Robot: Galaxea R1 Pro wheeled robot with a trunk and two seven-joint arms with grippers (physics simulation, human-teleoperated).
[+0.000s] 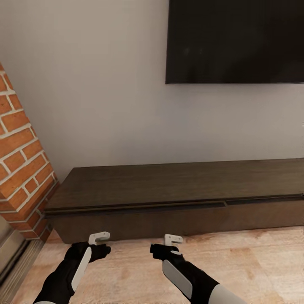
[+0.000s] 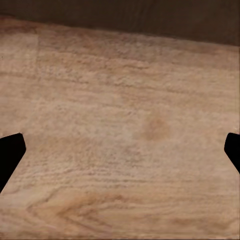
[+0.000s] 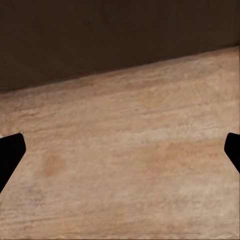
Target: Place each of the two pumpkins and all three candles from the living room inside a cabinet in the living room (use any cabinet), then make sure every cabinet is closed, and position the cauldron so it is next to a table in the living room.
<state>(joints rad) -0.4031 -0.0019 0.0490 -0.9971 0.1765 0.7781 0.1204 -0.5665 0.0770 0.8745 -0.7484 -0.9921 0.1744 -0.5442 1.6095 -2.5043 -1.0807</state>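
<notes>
robot facing a closed tv console, both claws empty

at the far left a red brick column [image 1: 19, 169] comes down to the floor, with pale mortar lines between its bricks. a plain light grey wall [image 1: 93, 93] runs behind it across the scene.

just right of the brick column begins the cabinet [image 1: 177, 198], a long low dark-brown wood console set against the wall. it stretches from the column to the right edge of the head view. its top is bare. its drawer fronts look shut, with a thin dark seam running along under the top and a short break in that seam right of centre.

in the near foreground, over a light wood floor [image 1: 253, 261], two black arms with white panels reach forward. the left gripper [image 1: 99, 238] sits near the cabinet's front, left of centre, apart from it. its fingers [image 2: 10, 152] appear in the left wrist view as dark tips at the two side edges, spread wide, with bare floor between them and nothing held.

the right gripper [image 1: 173, 240] is just right of it, level with it and likewise short of the cabinet. in the right wrist view its fingers [image 3: 10, 152] also stand wide apart and hold nothing; that view looks down at floor boards and the dark cabinet front beyond.

high on the wall at the right hangs a large black television [image 1: 234, 40], its screen dark, above the cabinet's right part.
</notes>
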